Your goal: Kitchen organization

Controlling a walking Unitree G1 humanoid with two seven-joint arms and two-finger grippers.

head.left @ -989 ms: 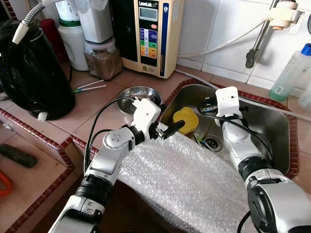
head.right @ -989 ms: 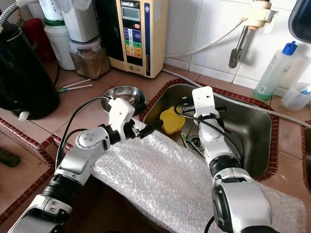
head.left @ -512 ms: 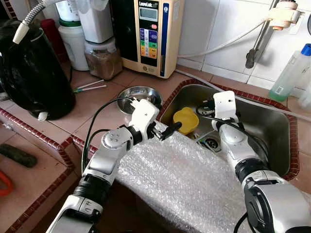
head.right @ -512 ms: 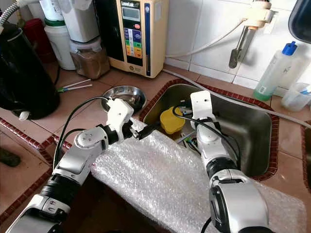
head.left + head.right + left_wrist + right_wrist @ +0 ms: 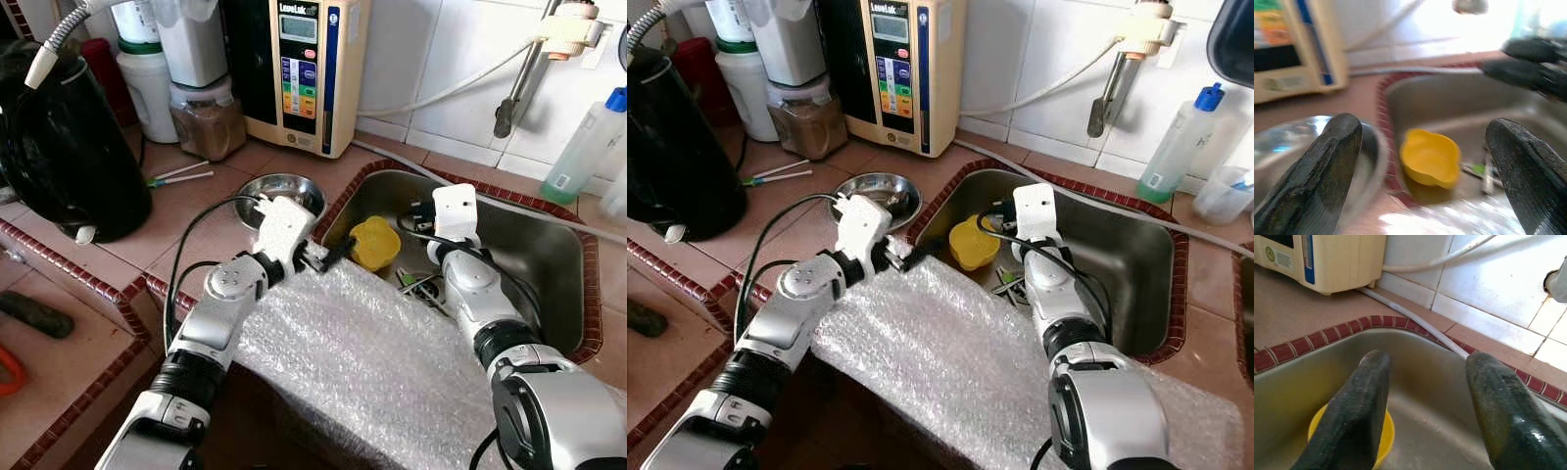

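A: Where is the yellow cup (image 5: 375, 242)?

B: In the steel sink (image 5: 549, 257), near its 9 o'clock wall (beside blurred utensils, possibly cutlery).

A: And the grippers?

B: The left gripper (image 5: 328, 257) hovers spread over bubble wrap (image 5: 372, 362); the right gripper (image 5: 1425, 396), fingers parted, hangs over the sink to the right of the cup, holding nothing.

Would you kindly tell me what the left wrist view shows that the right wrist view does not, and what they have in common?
Left wrist view alone: the steel bowl on the counter beside the sink, utensils lying in the basin, and the right end effector seen from outside, dark at the frame's edge. Right wrist view alone: the white wall tiles in sharp focus and a white hose running along the counter. Both share the yellow cup in the sink, the beige appliance, and an open pair of black fingers.
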